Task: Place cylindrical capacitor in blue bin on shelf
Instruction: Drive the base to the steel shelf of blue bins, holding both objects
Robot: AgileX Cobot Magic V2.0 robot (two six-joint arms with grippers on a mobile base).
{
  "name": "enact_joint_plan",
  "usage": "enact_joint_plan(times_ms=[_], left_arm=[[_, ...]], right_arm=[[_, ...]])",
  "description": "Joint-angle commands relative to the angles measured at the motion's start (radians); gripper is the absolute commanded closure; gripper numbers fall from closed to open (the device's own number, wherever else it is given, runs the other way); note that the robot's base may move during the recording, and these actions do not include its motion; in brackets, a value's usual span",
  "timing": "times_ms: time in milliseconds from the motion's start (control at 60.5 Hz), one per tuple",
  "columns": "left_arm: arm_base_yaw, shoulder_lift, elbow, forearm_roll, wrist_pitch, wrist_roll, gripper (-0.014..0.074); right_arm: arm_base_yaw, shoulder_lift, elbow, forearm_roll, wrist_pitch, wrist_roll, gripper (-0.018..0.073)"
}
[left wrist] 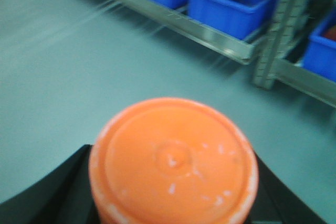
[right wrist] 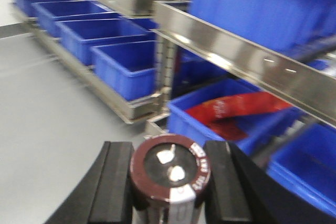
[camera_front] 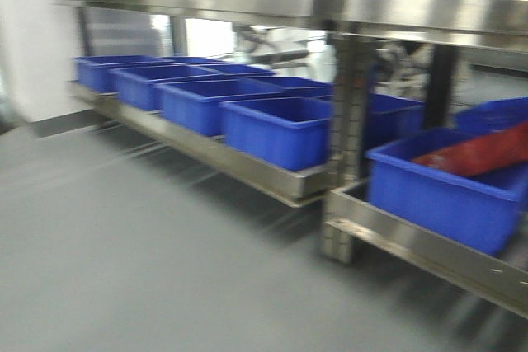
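Note:
In the right wrist view my right gripper (right wrist: 170, 179) is shut on the cylindrical capacitor (right wrist: 170, 171), a dark maroon cylinder with two silvery terminals on its end, held between both black pads. It hangs above the grey floor, in front of the stainless-steel shelf (right wrist: 236, 59) and a blue bin (right wrist: 231, 114) holding a red packet. In the left wrist view my left gripper (left wrist: 173, 182) is shut on an orange round object (left wrist: 173, 163) that fills the lower frame. Neither gripper shows in the front view.
The shelf's lower rail (camera_front: 247, 166) carries a row of blue bins (camera_front: 272, 129) running back to the left. A steel upright post (camera_front: 346, 146) stands between bays. A bin with a red packet (camera_front: 450, 183) sits at the right. Grey floor (camera_front: 124, 261) lies in front.

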Motion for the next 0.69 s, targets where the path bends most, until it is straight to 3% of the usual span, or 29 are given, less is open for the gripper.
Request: enact_joint_plan(times_ms=[0, 678], left_arm=[[-0.006, -0.003, -0.002, -0.003, -0.021, -0.002, 0.0707], [-0.006, -0.003, -0.002, -0.003, -0.021, -0.002, 0.0707]], right_arm=[[0.002, -0.006, -0.010, -0.008, -0.031, -0.003, 0.0650], [0.002, -0.006, -0.010, -0.008, -0.031, -0.003, 0.0650]])
